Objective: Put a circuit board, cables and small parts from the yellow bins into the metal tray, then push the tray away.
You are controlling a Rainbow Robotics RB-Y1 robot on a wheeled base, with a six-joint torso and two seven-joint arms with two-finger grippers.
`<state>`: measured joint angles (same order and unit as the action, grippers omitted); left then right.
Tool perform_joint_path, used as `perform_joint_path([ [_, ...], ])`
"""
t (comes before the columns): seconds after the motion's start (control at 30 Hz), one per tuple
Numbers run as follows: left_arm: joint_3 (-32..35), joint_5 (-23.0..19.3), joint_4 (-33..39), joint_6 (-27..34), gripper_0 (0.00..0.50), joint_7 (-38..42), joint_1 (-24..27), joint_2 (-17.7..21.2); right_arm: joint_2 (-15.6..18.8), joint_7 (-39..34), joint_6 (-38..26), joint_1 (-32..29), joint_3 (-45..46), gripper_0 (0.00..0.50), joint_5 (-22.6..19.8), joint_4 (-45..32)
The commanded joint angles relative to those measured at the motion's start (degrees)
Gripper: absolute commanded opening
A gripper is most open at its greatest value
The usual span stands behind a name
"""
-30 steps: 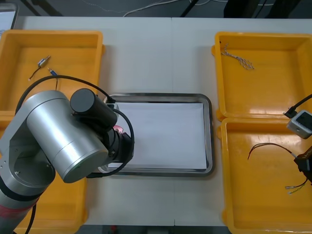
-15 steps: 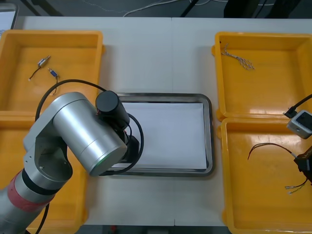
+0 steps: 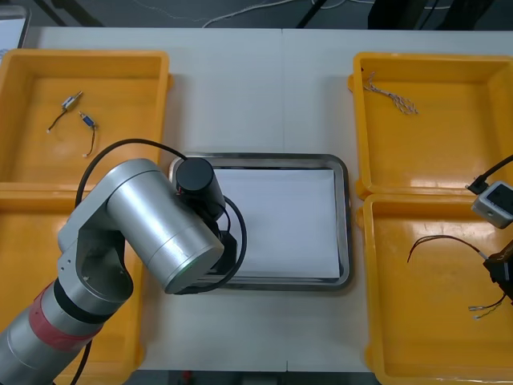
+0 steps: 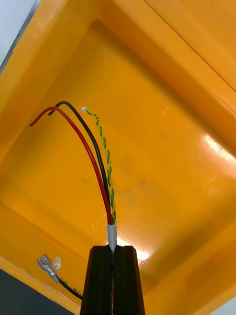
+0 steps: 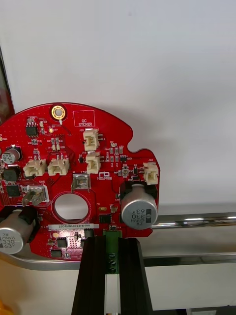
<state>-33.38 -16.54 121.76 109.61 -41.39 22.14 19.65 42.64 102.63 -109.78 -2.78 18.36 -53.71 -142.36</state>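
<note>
Light counter (image 3: 256, 88): left pincer (image 5: 112, 242) clamps round red circuit board (image 5: 73, 167) over left edge of metal tray (image 3: 344, 228); right pincer (image 4: 112, 249) pinches red-black-yellow cables (image 4: 100, 165) in yellow bin (image 4: 167, 118).

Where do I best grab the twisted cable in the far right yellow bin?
Probably best: grip the twisted blue and white cable near its middle, from straight above, fingers across its diagonal run: it lies flat on the far right yellow bin's floor, one end by the corner wall. The right gripper, in the near right yellow bin, is shut on red and black cables.
</note>
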Motion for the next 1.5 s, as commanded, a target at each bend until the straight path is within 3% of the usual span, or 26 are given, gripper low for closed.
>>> perform_joint_path([
  [0.03,-1.25,1.07,-0.65,0.39,0.000,4.38,1.94,-1.63,-0.63,-2.78,-0.22,0.93,1.68,0.000,-0.43,-1.52],
  [0.77,-1.78,0.28,-2.85,-4.40,0.000,3.24,1.85,-2.07,-0.63,-2.78,-0.22,0.93,1.68,0.000,-0.43,-1.52],
  [1.5,-3.27,2.30,-3.29,-7.04,0.000,2.19,0.27,-2.25,-0.63,-2.78,-0.22,0.93,1.68,0.000,-0.43,-1.52],
])
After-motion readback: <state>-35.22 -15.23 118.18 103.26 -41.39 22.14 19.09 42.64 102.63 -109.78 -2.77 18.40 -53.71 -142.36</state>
